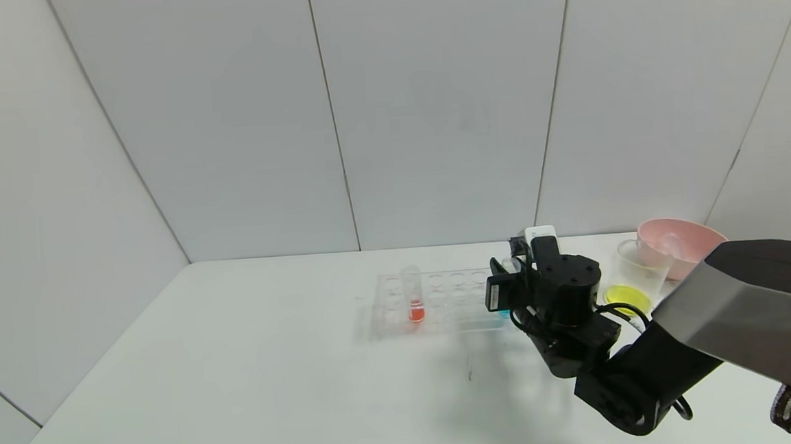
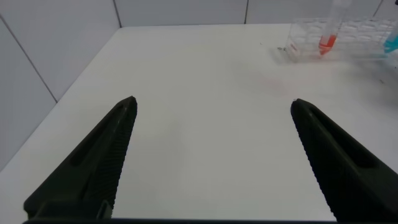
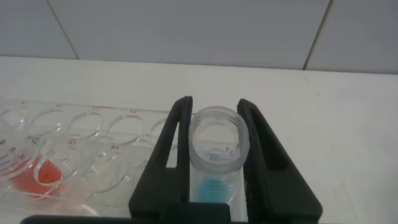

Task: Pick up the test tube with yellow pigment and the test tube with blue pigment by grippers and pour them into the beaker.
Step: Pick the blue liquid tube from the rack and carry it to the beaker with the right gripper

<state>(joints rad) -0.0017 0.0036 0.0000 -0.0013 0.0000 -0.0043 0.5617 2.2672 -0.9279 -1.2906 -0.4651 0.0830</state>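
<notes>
Blue tube point(image 3: 214, 163) clamped between right end effector point(image 3: 214, 134) fingers.

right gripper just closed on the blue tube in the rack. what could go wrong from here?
1. The right gripper holds the blue tube at its open rim, so a tilted lift may snag the rack or drag it along.
2. The beaker already holds yellow liquid and stands close to the pink bowl; a wide swing could knock either.
3. The open tube may spill on the way.
</notes>
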